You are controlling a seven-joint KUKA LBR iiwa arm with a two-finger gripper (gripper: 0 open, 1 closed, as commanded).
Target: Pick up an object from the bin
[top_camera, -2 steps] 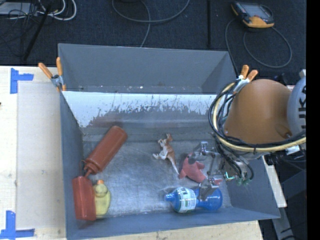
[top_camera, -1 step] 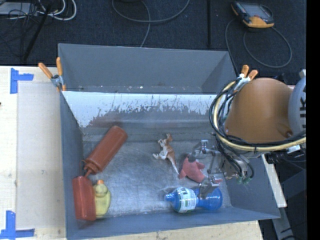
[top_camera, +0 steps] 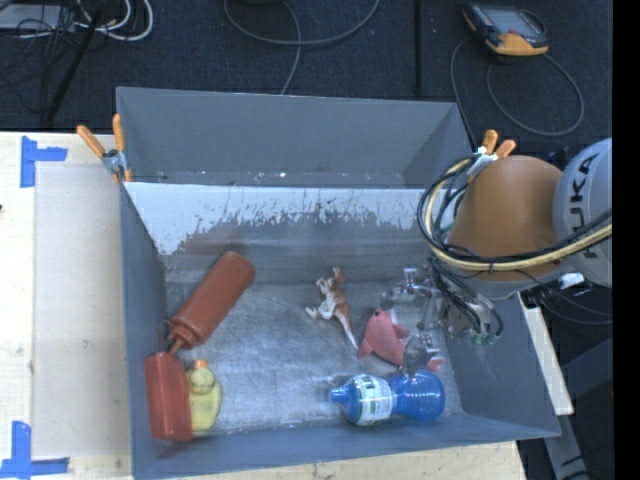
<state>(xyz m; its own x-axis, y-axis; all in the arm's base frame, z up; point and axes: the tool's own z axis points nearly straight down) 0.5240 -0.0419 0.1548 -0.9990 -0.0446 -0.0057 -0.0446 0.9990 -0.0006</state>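
Note:
My gripper [top_camera: 424,316] hangs low at the right side of the bin, under the arm's orange cover. Right beside it on the left lies a pink-red, roughly triangular piece [top_camera: 381,336], touching or nearly touching the gripper. Just in front of both, a blue plastic bottle [top_camera: 392,398] with a white label lies on its side along the bin's front wall. A small tan animal figure [top_camera: 333,303] lies a little to the left of the pink-red piece.
On the left side of the bin a brown-red bottle [top_camera: 211,296] lies slantwise. A red block [top_camera: 166,397] and a yellow duck-like toy [top_camera: 204,395] sit together in the front left corner. Bare floor lies in the middle.

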